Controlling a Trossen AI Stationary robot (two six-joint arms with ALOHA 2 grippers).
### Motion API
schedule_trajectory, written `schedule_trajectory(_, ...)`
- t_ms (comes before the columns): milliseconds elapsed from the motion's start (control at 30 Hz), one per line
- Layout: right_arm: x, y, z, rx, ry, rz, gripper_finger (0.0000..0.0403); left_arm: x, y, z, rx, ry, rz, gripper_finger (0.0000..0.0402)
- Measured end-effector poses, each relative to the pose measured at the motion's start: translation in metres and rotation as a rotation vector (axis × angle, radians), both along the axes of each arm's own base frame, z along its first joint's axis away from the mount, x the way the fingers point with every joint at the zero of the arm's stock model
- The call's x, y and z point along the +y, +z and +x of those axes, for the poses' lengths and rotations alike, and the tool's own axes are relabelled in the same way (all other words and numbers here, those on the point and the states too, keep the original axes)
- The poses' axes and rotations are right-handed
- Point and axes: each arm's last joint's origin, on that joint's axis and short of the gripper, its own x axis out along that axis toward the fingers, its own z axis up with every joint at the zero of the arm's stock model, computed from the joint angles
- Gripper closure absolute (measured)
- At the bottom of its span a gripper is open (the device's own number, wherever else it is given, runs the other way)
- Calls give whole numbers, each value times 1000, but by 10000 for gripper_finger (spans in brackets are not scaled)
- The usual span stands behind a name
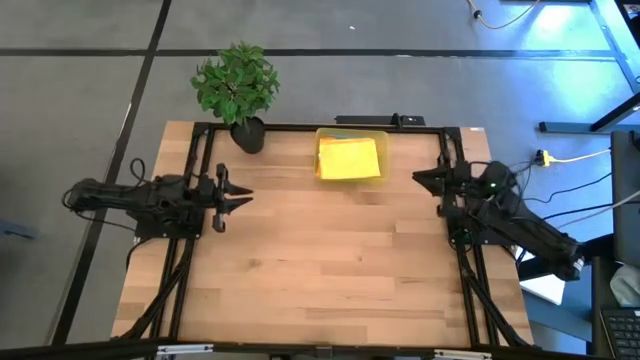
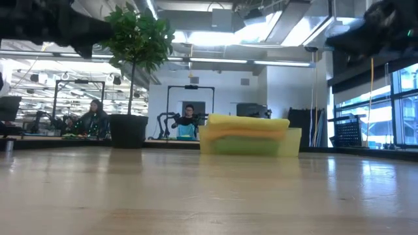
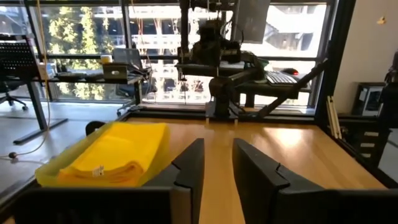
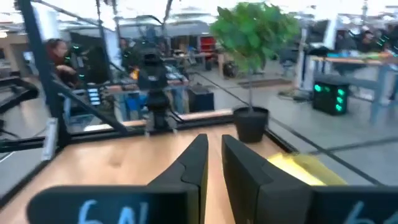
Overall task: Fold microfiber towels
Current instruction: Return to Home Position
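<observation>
Plant [image 1: 236, 82] stands beside bin [image 1: 350, 131] holding folded yellow towel [image 1: 349, 160].

A robotics lab in an open-plan hall: beyond the wooden table [image 1: 320, 260], toward twelve o'clock, another arm rig [image 2: 171, 121] stands, seated people [image 2: 95, 116] work at desks under exposed ceiling ducts [image 2: 215, 19], and cables [image 1: 575, 157] trail over the grey floor at three o'clock.
</observation>
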Motion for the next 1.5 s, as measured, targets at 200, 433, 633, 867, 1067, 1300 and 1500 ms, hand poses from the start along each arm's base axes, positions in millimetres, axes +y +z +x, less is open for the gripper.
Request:
schedule_trajectory(200, -10, -48, 11, -33, -60, -62, 354, 0, -21, -3, -16, 2, 9, 329)
schedule_trajectory(433, -10, -64, 13, 101, -29, -230, 362, 0, -42, -3, -19, -8, 33, 329)
schedule_trajectory(633, -9, -64, 13, 104, -3, -285, 383, -1, -43, -3, -8, -37, 42, 329)
schedule_trajectory(867, -9, -64, 13, 103, -1, -280, 391, -1, -40, -3, -32, -31, 51, 329)
schedule_trajectory(1067, -11, -60, 11, 72, -146, -269, 391, -1, -35, -4, -67, -28, 70, 329)
schedule_trajectory(1300, -6, -63, 13, 97, -246, -211, 391, 0, -41, -3, -25, -23, 46, 329)
schedule_trajectory(1500, 5, -64, 18, 107, -249, -215, 391, -2, -44, -3, 7, -53, 8, 329)
